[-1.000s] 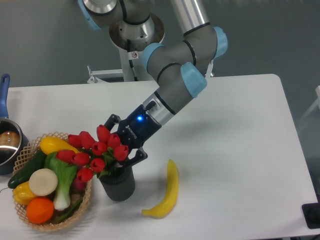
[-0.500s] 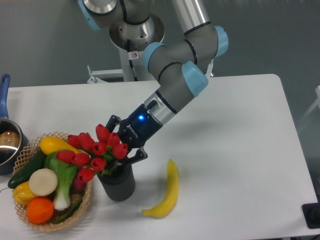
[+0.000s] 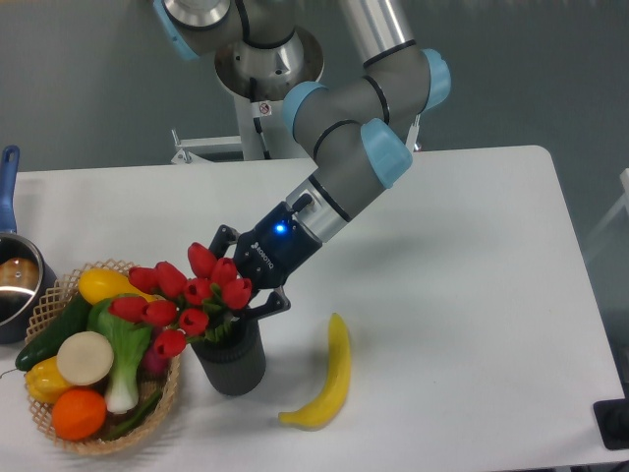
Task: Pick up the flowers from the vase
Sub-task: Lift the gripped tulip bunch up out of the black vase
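Camera view: gripper (image 3: 239, 285) reaches from the right into the flowers (image 3: 187, 295), fingers spread around the bunch; flowers stand in the vase (image 3: 232, 362) on the bench (image 3: 462, 295).

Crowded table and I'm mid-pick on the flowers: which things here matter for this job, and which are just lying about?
For the job:
flowers, in the vase
vase
claw, at the bunch; its grip is hidden by the blooms

Lying about:
banana, right of the vase
basket of vegetables and fruit, left of the vase
pot, at the left edge
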